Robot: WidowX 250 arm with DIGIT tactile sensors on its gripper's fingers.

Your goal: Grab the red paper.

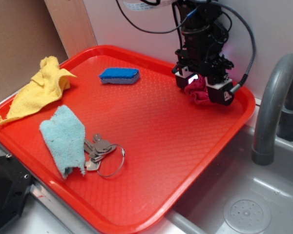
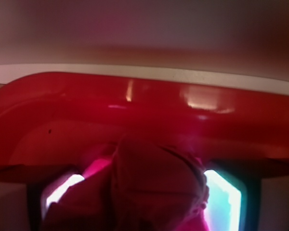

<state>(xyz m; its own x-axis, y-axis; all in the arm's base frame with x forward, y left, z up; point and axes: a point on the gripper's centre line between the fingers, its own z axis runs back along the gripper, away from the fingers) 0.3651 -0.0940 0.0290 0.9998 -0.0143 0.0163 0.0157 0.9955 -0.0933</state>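
- One large red plastic tray [image 1: 151, 161] fills most of the exterior view, sitting over a metal sink [image 1: 244, 200]; a grey faucet [image 1: 271, 107] curves up at the right.
- Gripper [image 1: 203, 88] hangs at the tray's far right corner, cables trailing above it.
- Yellow cloth [image 1: 36, 90] lies crumpled at the tray's left rim, one tail draped over the edge.
- Light blue cloth [image 1: 63, 136] lies near the front left, its lower end touching a bunch of keys [image 1: 96, 148] on a wire ring.
- Blue sponge [image 1: 119, 75] rests flat toward the back, well apart from the gripper.
- Red paper [image 1: 199, 92], a dark crimson wad, sits between the two fingers; jaws are closed on it from both sides.
- Wrist view: the wad [image 2: 154, 187] fills the lower centre, fingers bright on either flank, tray wall [image 2: 135, 101] behind. Contact with the tray floor: cannot tell.
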